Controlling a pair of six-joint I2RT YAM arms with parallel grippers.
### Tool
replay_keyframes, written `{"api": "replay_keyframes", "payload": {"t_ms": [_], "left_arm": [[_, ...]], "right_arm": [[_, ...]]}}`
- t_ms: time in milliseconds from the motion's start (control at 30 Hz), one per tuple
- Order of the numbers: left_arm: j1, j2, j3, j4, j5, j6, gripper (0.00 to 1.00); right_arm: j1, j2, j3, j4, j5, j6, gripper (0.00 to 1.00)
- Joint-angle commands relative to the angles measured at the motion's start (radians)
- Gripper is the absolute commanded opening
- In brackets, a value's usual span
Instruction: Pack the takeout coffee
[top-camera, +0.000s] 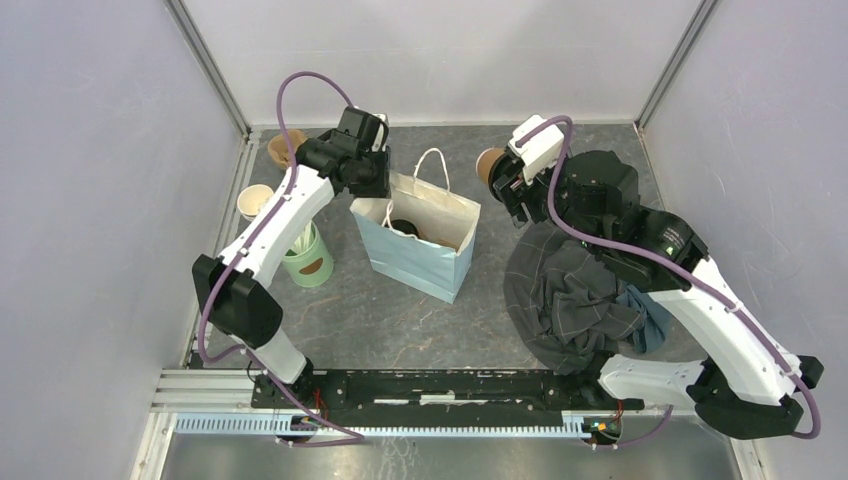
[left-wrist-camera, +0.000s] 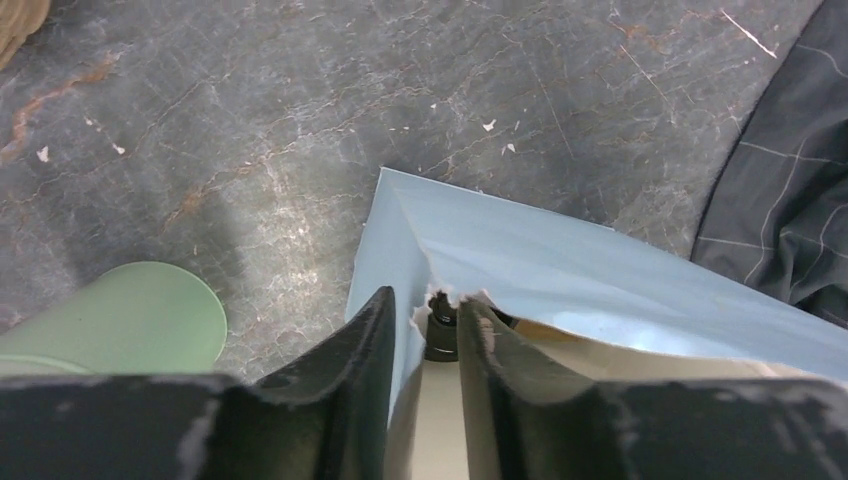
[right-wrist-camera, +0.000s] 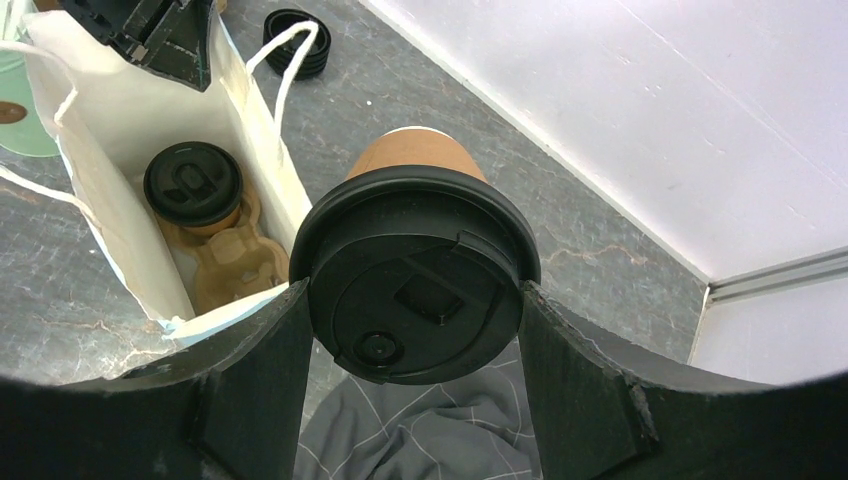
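One takeout coffee cup (right-wrist-camera: 415, 290), brown paper with a black sip lid, sits between my right gripper's (right-wrist-camera: 415, 300) fingers, which are shut on its lid. In the top view this cup (top-camera: 488, 160) and the right gripper (top-camera: 508, 186) are just right of the blue paper bag (top-camera: 425, 255). The second lidded cup (right-wrist-camera: 192, 183) stands inside the bag in a cardboard carrier (right-wrist-camera: 232, 262); its lid also shows from above (top-camera: 405, 228). My left gripper (left-wrist-camera: 428, 302) is closing on the bag's torn left rim (left-wrist-camera: 440, 250), at the bag's far left corner (top-camera: 372, 186).
A green cup (top-camera: 305, 256) of white sticks stands left of the bag, also in the left wrist view (left-wrist-camera: 130, 318). Empty paper cups (top-camera: 254, 203) stand at the far left. A stack of black lids (right-wrist-camera: 295, 45) lies behind the bag. A dark cloth (top-camera: 575, 295) lies right of the bag.
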Motion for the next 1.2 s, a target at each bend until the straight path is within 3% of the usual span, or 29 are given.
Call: {"api": "replay_keyframes", "payload": {"t_ms": [0, 267, 333, 567, 867, 1167], "left_arm": [[-0.001, 0.0, 0.053, 0.022, -0.071, 0.059, 0.32], [-0.003, -0.057, -0.001, 0.107, -0.095, 0.094, 0.05], [-0.007, -0.082, -0.025, 0.143, -0.12, 0.103, 0.02], [-0.008, -0.192, -0.167, 0.335, -0.171, 0.092, 0.02], [-0.009, -0.347, -0.443, 0.675, -0.185, 0.07, 0.02], [-0.011, -0.4, -0.524, 0.735, -0.198, 0.022, 0.02]], "right_arm": [[-0.002, 0.008, 0.069, 0.016, -0.01, -0.024, 0.0], [-0.001, 0.012, 0.086, 0.015, -0.024, -0.031, 0.0], [-0.002, 0.022, 0.104, 0.011, -0.039, -0.039, 0.0], [-0.002, 0.039, 0.149, 0.01, -0.218, -0.103, 0.0], [0.0, 0.022, 0.09, 0.057, -0.479, -0.197, 0.0], [0.022, 0.04, 0.065, 0.083, -0.728, -0.213, 0.0]]}}
